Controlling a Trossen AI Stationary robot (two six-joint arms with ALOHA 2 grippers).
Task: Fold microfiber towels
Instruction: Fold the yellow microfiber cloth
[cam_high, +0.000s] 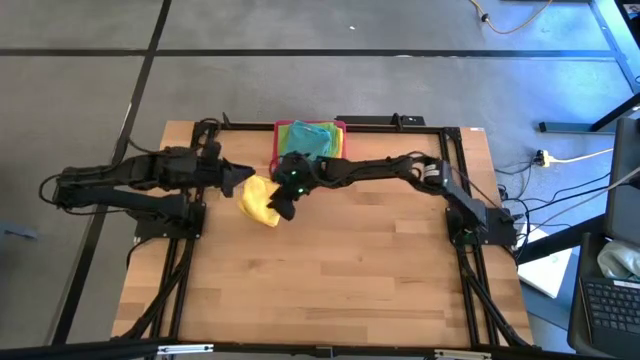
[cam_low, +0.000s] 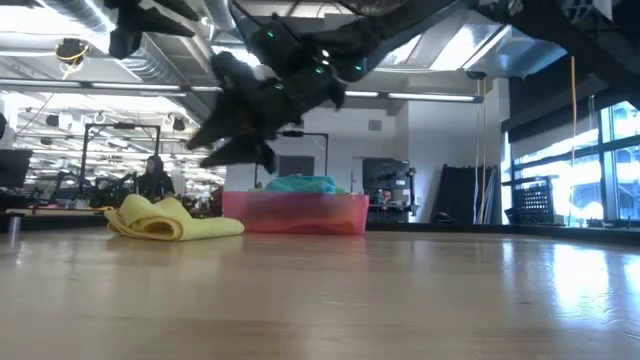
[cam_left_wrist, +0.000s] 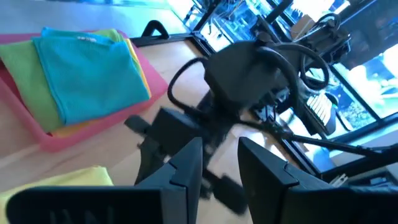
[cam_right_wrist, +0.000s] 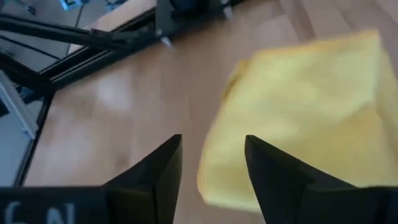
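While my right arm reaches from its base at the table's right edge across toward the middle, my right gripper (cam_right_wrist: 211, 168) hangs above the yellow towel (cam_high: 260, 200), fingers apart with nothing between them. In the low view this claw (cam_low: 235, 150) is lifted clear of the cloth, tilted down toward it. That towel lies folded and a little rumpled on the bare wooden table (cam_high: 350, 280), just in front of the pink tray (cam_high: 278, 135).

My left arm stretches in high from the left side, and my left gripper (cam_left_wrist: 217, 168) hangs well above the level of the yellow towel, near its left edge as seen from above, its fingers slightly apart and empty, pointed toward my right arm's wrist.

Inside the tray rests a stack of folded towels: the teal towel (cam_left_wrist: 93, 74) on top, green and yellow edges showing beneath it.
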